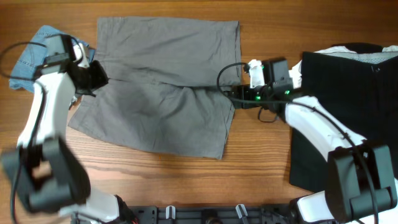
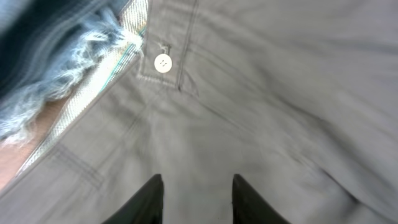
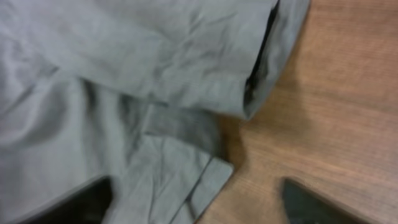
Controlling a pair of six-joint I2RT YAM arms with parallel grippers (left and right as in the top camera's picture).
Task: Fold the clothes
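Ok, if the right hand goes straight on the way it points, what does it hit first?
Most likely the grey shorts: the open right hand points at their leg hem, one finger over cloth, the other over bare table. Depth is unclear.

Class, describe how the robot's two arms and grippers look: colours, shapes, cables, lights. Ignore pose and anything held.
Both the left arm and right arm have smooth white links joined by bulky black joints. A thin black cable loops by the right wrist, where green lights glow. The left gripper and right gripper have dark fingers.
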